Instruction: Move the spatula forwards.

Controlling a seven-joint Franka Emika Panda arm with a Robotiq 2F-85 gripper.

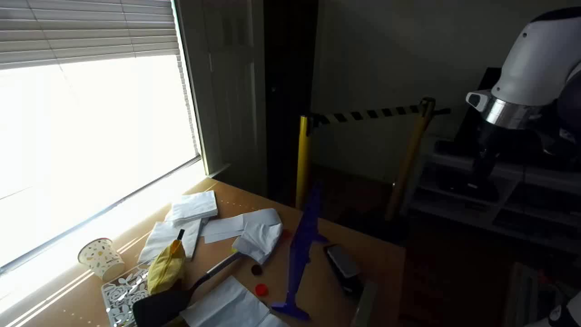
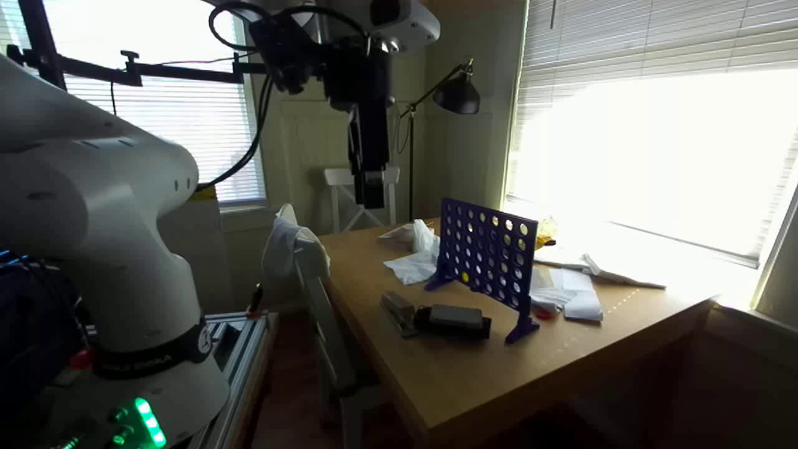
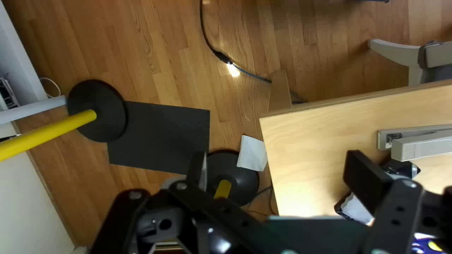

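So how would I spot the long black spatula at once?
On the brown wooden table beside the bright window, find the yellow cloth-like pouch. Right beside it lies the long black spatula. Unlike the white paper sheet next to it, it has a slim dark handle ending in a broad flat blade.

I am in what looks like a home: in an exterior view, blinds (image 2: 654,40) hang at two o'clock, a black lamp (image 2: 458,95) at one.
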